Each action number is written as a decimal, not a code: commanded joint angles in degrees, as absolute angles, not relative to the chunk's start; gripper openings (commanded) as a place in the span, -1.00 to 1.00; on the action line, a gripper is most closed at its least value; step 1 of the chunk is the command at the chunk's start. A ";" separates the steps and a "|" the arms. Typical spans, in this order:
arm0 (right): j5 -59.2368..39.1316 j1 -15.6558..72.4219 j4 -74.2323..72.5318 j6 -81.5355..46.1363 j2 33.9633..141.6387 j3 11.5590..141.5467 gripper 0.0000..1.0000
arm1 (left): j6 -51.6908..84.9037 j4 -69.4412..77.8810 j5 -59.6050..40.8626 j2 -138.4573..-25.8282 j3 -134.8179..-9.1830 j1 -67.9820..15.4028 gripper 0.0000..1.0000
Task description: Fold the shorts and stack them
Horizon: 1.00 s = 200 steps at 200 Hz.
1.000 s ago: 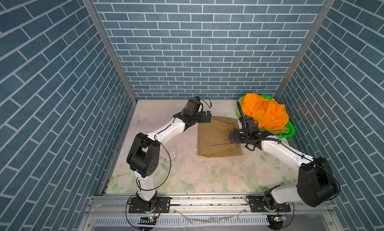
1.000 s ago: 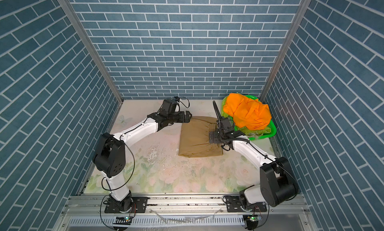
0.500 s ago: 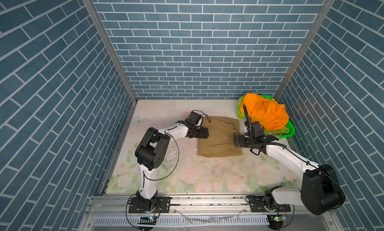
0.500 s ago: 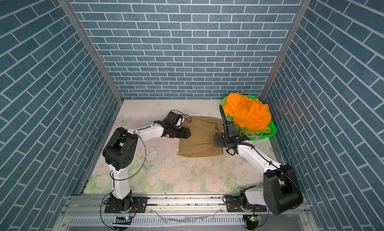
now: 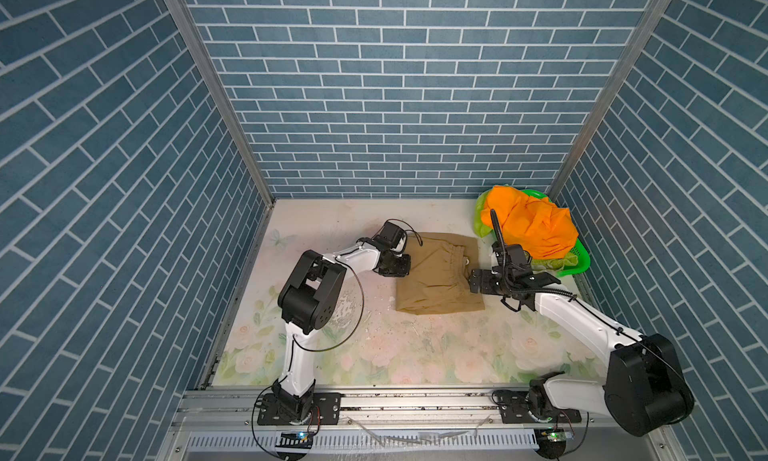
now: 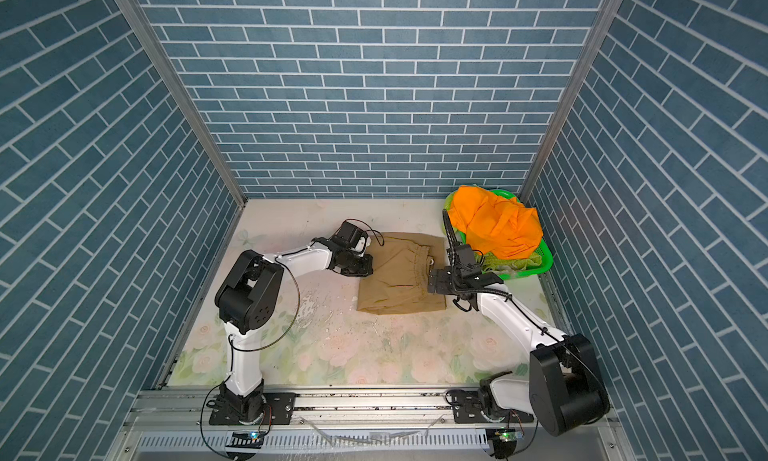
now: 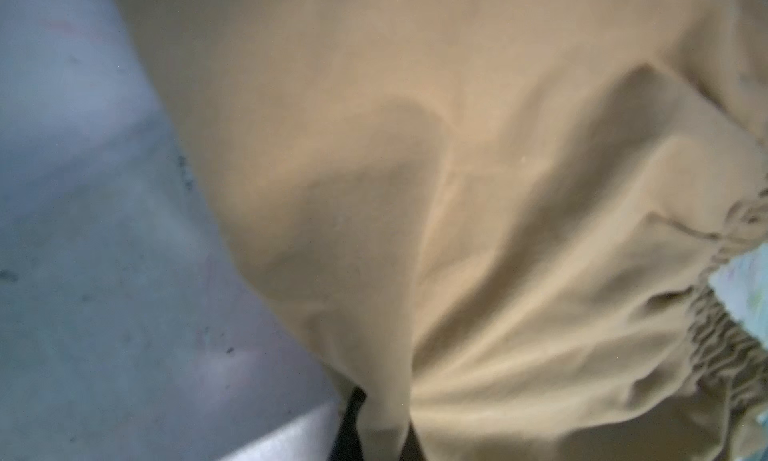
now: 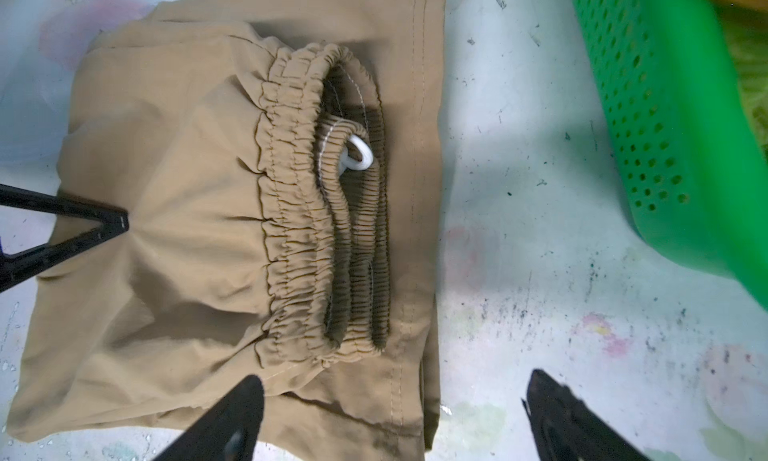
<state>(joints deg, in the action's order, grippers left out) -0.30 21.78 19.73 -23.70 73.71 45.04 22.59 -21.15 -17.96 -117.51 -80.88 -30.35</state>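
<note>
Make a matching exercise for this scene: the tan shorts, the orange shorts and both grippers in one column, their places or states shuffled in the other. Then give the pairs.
Column one
1. tan shorts
2. orange shorts
3. left gripper
4. right gripper

Column two
A. heaped on top of the green basket
B. shut, pinching cloth at the tan shorts' edge away from the basket
C. open, low at the tan shorts' basket-side edge
D. lying partly folded on the table

Pairs: 1-D, 2-A, 3-B, 4-C
</note>
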 commanded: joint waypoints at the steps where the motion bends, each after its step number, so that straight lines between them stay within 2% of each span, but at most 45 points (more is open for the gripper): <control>1: -0.79 21.61 18.96 -24.43 73.93 46.64 0.97 | 18.61 -28.80 -13.67 -117.10 -84.88 -29.03 -1.00; 38: -2.22 21.62 15.96 -25.17 77.75 48.69 0.98 | 13.82 -42.26 -2.99 -118.60 -93.24 -24.35 -1.00; 59: -4.07 22.07 14.01 -26.00 81.11 51.08 0.98 | 11.80 -50.43 6.57 -121.16 -99.95 -20.99 -1.00; 106: -4.66 26.16 13.00 -26.81 87.24 57.97 0.98 | 4.34 -54.01 30.16 -124.29 -108.28 -12.48 -1.00; 144: -7.71 30.50 14.50 -27.22 91.68 63.14 0.98 | -0.94 -48.86 31.87 -125.95 -111.97 -2.73 -1.00; 200: -9.38 33.04 14.64 -29.62 96.81 67.98 0.98 | -7.69 -41.46 33.19 -131.13 -116.88 4.58 -1.00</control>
<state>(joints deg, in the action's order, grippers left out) -8.19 32.49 14.11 -27.22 95.31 65.47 -4.16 -44.53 31.97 -127.81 -113.71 2.96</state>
